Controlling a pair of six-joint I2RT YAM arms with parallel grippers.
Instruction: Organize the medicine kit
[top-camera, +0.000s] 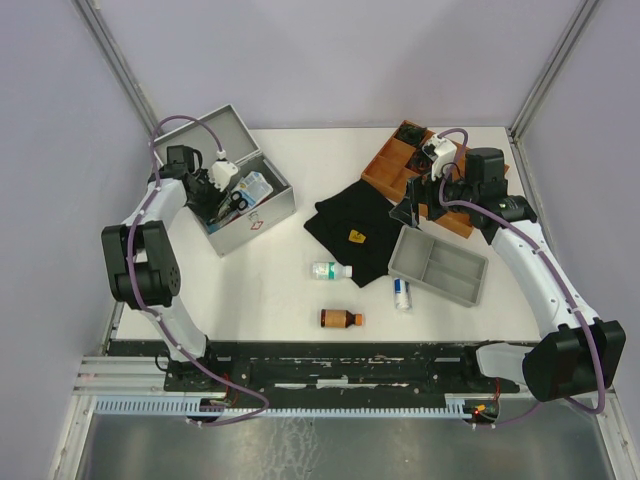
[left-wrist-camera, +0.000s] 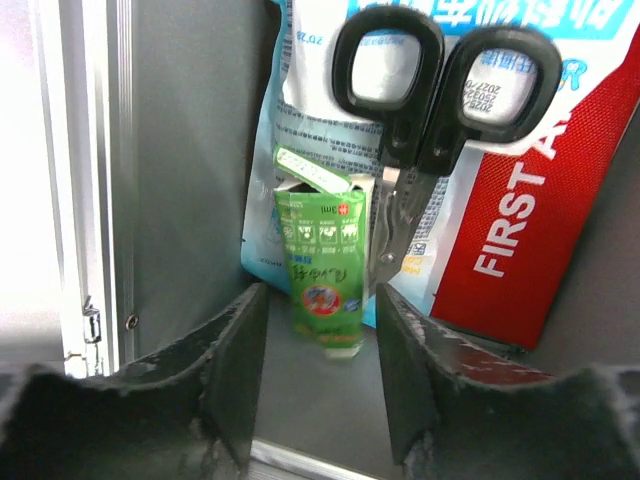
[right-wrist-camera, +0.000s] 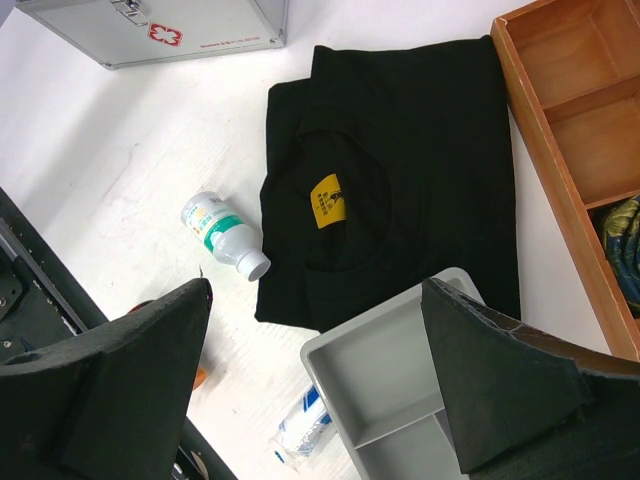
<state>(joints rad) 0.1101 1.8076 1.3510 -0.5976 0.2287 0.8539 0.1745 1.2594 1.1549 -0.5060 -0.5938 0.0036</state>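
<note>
The silver-grey medicine kit stands open at the left, its lid up; its front with the red-and-white sticker also shows in the right wrist view. My left gripper reaches into it, open, with a green tube loose between its fingers. Black-handled scissors, a blue-and-white packet and a red first-aid pouch also lie inside. My right gripper is open and empty, hovering over the grey tray's left end.
A folded black cloth lies mid-table. A white bottle, a brown bottle and a small blue-and-white tube lie loose in front. A grey divided tray and an orange wooden organizer stand at the right.
</note>
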